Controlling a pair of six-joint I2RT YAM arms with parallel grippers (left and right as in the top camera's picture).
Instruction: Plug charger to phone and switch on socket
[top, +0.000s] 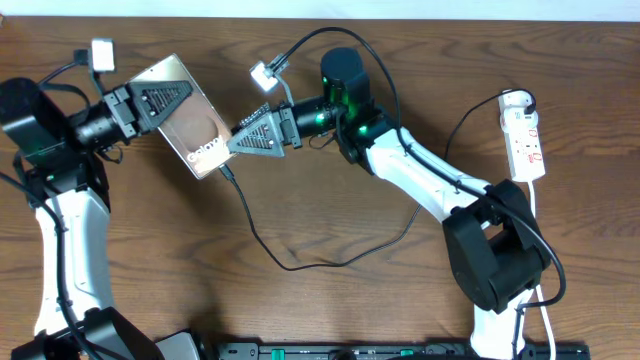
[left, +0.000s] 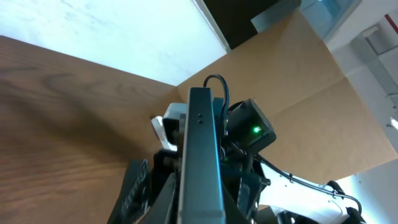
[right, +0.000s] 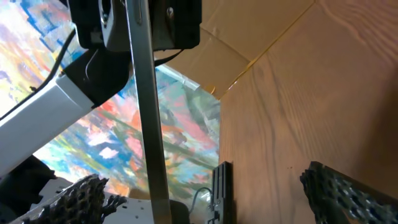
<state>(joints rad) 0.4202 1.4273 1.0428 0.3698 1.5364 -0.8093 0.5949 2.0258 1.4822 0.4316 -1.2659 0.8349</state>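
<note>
My left gripper (top: 180, 105) is shut on the phone (top: 205, 130) and holds it tilted above the table. The brownish screen with white lettering faces up. In the left wrist view the phone (left: 202, 149) stands edge-on between my left gripper's fingers (left: 199, 202). My right gripper (top: 238, 143) is open at the phone's lower right end. In the right wrist view its fingers (right: 217, 186) are wide apart, with the phone's edge (right: 144, 112) between them. The charger (top: 247, 215) is a thin black cable. It runs from the phone's lower edge across the table towards the socket (top: 525, 135), a white power strip at far right.
The charger cable loops over the middle of the wooden table (top: 330, 300). The right arm's white links (top: 430, 180) stretch from its base at lower right. A black rail (top: 400, 350) runs along the front edge. A brown cardboard panel (left: 311, 81) stands behind.
</note>
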